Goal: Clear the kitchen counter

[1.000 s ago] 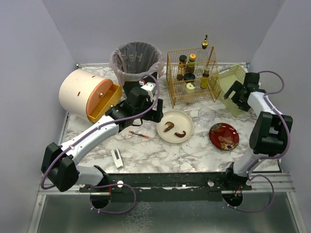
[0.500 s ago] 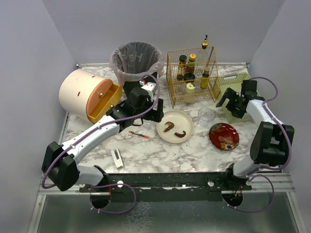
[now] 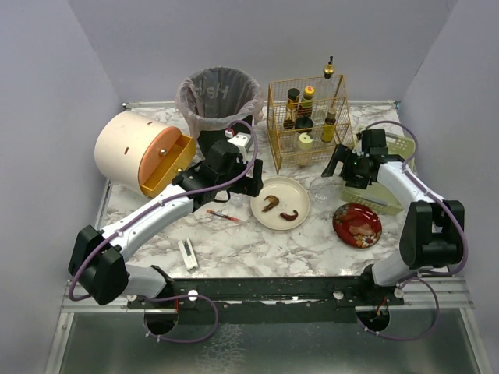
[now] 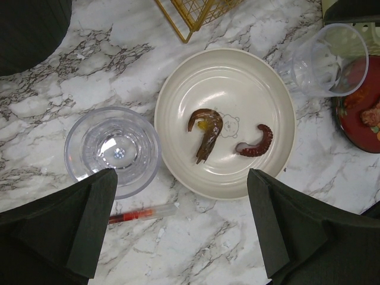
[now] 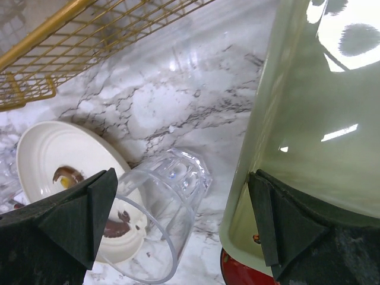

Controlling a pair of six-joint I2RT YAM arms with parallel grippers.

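Over the plate point(image 4: 237, 89), left gripper point(image 4: 181, 175) agape; right gripper point(image 5: 183, 175) agape beside basket point(image 5: 297, 119)

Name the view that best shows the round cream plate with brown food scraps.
Left wrist: the round cream plate lies whole, seen from above, mid-frame. Top external shows it whole but small. Right wrist catches only part, partly behind a clear glass tumbler.

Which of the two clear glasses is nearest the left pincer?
The upright glass left of the cream plate; the other glass sits past the plate's right rim.
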